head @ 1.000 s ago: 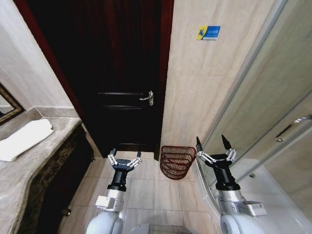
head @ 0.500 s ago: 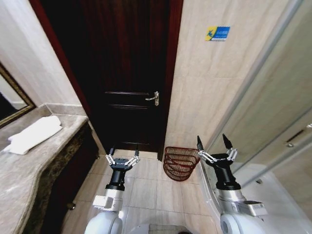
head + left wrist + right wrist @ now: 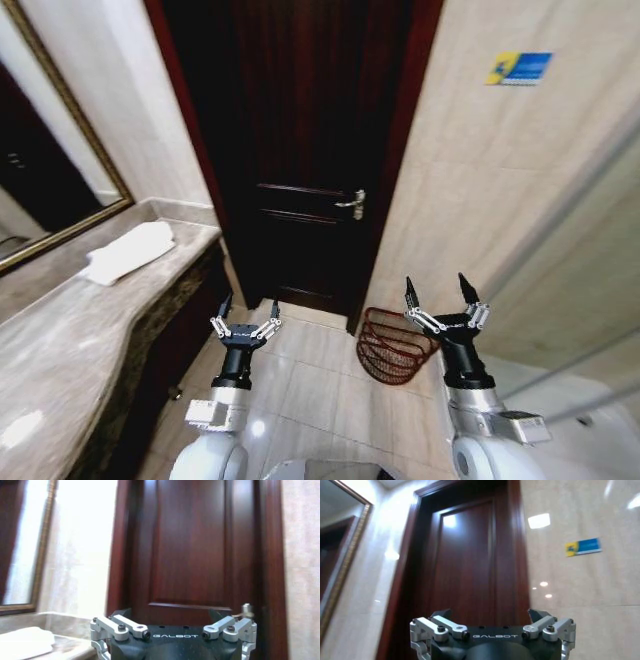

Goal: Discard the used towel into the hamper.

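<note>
A folded white towel [image 3: 128, 252] lies on the marble counter [image 3: 70, 340] at my left, near its far end; a corner of the towel [image 3: 25, 647] also appears in the left wrist view. The hamper [image 3: 394, 345], a dark reddish wire basket, stands on the floor by the wall right of the door, just left of my right gripper [image 3: 438, 290]. My left gripper [image 3: 247, 305] is held upright in front of me, open and empty, well to the right of the towel. My right gripper is open and empty too, raised beside the hamper.
A dark wooden door [image 3: 300, 150] with a metal handle [image 3: 352, 204] is straight ahead. A framed mirror [image 3: 50, 160] hangs above the counter. Tiled wall with a blue sign [image 3: 518, 68] and a glass shower screen [image 3: 590, 330] lie to the right. Tiled floor [image 3: 310, 390] lies between the arms.
The whole picture has shifted right, so the camera has turned left; the counter, towel and mirror show more. Both arms keep the same raised, open pose.
</note>
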Available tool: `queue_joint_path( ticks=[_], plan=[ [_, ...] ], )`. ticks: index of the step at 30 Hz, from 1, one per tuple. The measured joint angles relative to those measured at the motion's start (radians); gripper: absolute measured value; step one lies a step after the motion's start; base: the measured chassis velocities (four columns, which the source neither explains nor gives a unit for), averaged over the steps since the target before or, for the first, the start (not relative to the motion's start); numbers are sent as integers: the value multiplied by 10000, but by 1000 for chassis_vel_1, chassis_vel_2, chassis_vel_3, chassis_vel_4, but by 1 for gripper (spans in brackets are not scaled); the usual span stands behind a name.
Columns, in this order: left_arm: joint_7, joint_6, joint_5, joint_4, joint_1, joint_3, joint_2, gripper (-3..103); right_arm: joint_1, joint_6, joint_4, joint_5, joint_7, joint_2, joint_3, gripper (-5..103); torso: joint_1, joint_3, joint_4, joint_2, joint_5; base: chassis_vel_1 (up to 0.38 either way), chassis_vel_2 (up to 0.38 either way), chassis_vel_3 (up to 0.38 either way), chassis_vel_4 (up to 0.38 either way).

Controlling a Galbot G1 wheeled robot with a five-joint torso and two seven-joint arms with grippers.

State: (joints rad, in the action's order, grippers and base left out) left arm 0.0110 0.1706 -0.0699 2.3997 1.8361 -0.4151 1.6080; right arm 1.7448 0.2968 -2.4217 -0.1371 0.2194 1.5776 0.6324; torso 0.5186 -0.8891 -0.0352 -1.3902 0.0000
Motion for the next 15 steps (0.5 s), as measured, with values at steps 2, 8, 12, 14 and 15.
queue_joint_path(
  ticks=[2,8,12,14,15],
  plan=[
    [11,-5,-7,-6,-6,0,0,100,1,-12,0,-38,31,-2,0,100,0,0,1,0,-1,122,123,131,117],
    [29,-7,-18,-24,-14,2,-1,100,23,-17,-3,-53,93,7,-9,100,0,0,1,1,1,121,124,131,115],
    [62,-7,-28,-45,-23,4,0,100,38,-17,-3,-53,123,16,-19,100,0,0,0,1,-1,140,118,138,131],
    [68,-6,-30,-46,-23,3,0,100,41,-17,-2,-54,136,17,-22,100,0,0,0,1,1,125,124,133,130],
    [74,-6,-31,-47,-25,4,0,100,45,-17,-2,-53,145,17,-24,100,0,0,1,1,0,130,120,130,130]
  ],
)
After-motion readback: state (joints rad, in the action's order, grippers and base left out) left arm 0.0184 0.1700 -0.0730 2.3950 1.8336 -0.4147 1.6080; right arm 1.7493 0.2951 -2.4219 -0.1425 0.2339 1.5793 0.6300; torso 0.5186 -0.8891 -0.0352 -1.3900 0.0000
